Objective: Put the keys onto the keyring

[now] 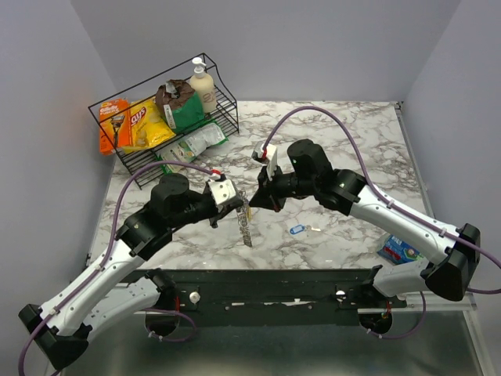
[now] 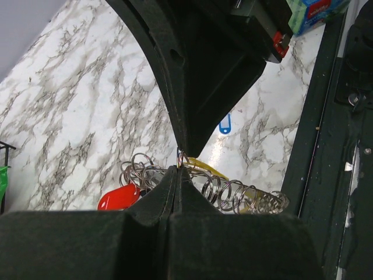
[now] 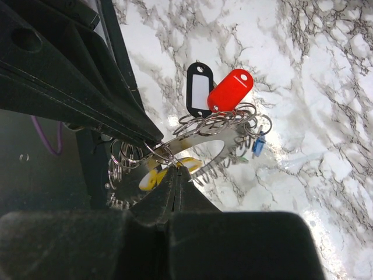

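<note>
Roughly over the middle of the marble desk (image 1: 352,141), both arms meet tip to tip, held up off the surface. The left hand (image 2: 178,169) is fully shut, its fingers pinched on the thin wire of the keyring (image 1: 245,222). The right hand (image 3: 175,168) is shut too, nipping the same bunch from the opposite side, so the two sets of tips nearly touch.

Below the pinch hangs a chain of linked silver rings, clear of the desk. A red plastic tag (image 3: 230,90) and a black tag w/ white insert (image 3: 199,90) already dangle from the bunch, plus a small yellow piece, too blurred to name.

The two-sided grip is prob. there to steady the ring and pry its coil apart. Holding it in the air lets the chain and tags fall away from the working spot.

One blue-headed key (image 1: 296,229) lies flat on the desk towards the near edge, just right of centre, apart from both hands and not yet threaded. W/ both hands busy, one would have to let go to fetch it.

A wire basket (image 1: 227,102) of snack packs and a bottle sits at the far left corner. A blue packet (image 1: 401,249) lies by the near right edge.
</note>
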Controlling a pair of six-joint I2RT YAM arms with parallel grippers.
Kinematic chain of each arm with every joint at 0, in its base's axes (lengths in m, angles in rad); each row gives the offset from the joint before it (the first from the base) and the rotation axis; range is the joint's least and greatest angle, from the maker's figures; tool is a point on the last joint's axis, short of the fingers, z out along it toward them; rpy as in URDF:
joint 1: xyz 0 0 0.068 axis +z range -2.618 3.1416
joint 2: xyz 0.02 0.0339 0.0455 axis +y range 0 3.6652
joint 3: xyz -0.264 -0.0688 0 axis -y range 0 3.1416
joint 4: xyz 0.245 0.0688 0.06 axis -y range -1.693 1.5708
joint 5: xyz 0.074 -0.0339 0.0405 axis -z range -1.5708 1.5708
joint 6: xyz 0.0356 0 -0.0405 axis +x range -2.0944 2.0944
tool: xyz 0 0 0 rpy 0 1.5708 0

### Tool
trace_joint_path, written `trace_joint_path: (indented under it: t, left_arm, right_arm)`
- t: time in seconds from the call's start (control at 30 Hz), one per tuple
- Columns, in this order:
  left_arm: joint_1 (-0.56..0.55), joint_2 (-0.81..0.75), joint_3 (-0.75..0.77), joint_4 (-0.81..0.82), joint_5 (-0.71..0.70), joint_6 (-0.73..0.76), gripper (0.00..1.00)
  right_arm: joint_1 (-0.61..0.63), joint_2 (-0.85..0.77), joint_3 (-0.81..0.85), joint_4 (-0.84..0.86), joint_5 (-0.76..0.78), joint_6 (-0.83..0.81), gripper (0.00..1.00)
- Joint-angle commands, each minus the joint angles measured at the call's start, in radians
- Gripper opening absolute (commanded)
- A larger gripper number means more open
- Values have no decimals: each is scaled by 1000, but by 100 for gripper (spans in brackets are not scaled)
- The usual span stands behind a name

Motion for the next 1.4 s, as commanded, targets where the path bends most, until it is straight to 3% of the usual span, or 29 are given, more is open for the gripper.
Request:
trace_joint_path:
  t: [0.0, 0.13, 0.2, 0.5, 0.8, 0.93, 1.17, 1.37]
  left_arm:
    - [-6, -13, -3, 112, 45, -25, 0]
    - [-6, -11, -14, 124, 42, -31, 0]
    - [-6, -11, -19, 128, 38, -31, 0]
    - [-6, -4, -31, 131, 25, -40, 0]
    - [-8, -5, -28, 114, -4, -37, 0]
    - [-6, -8, -16, 88, -16, -22, 0]
    - [-6, -24, -10, 62, -36, -5, 0]
    - [-6, -25, -13, 55, -34, 0, 0]
  right_arm:
    - [6, 3, 9, -25, 21, -16, 1]
    - [6, -11, -2, -16, 13, -19, 6]
    - [6, -31, -13, -1, 13, -19, 19]
    - [6, -93, -70, 39, 78, -8, 53]
    - [-6, -204, -195, 102, 317, 68, 89]
    - [-58, -216, -275, 105, 380, 133, 91]
    - [-239, -203, -442, 145, 343, 248, 90]
    - [-247, -63, -484, 70, 383, 243, 86]
